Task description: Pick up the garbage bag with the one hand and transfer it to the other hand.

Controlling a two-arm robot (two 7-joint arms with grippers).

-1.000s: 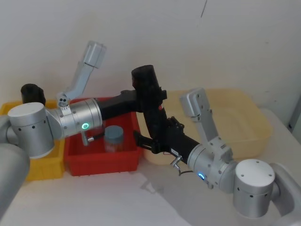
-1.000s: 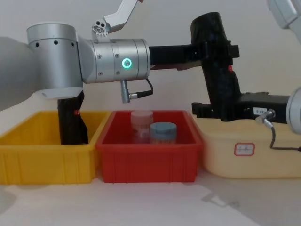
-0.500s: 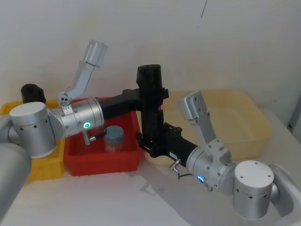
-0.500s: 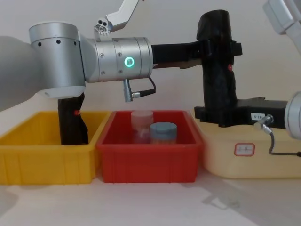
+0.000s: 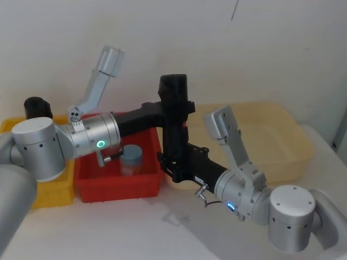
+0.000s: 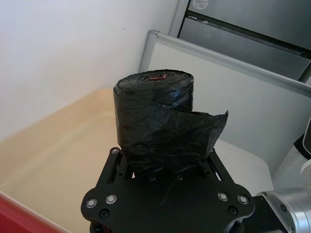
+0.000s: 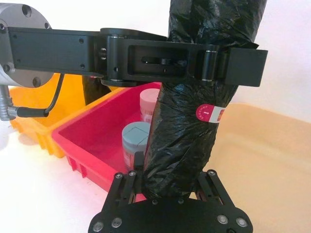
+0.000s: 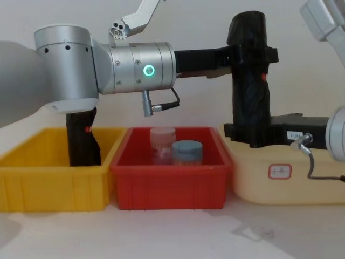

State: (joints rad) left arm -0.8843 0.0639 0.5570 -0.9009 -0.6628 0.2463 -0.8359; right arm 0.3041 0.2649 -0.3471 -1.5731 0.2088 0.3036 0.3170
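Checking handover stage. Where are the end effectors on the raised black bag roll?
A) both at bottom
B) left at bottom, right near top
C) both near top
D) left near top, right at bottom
D: in the chest view the left end effector clamps the garbage bag near its top, and the right end effector sits at its bottom end.

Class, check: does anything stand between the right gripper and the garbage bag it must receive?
Nothing visible does. The right gripper sits against the garbage bag at its lower end, while the left gripper clamps it near the top.
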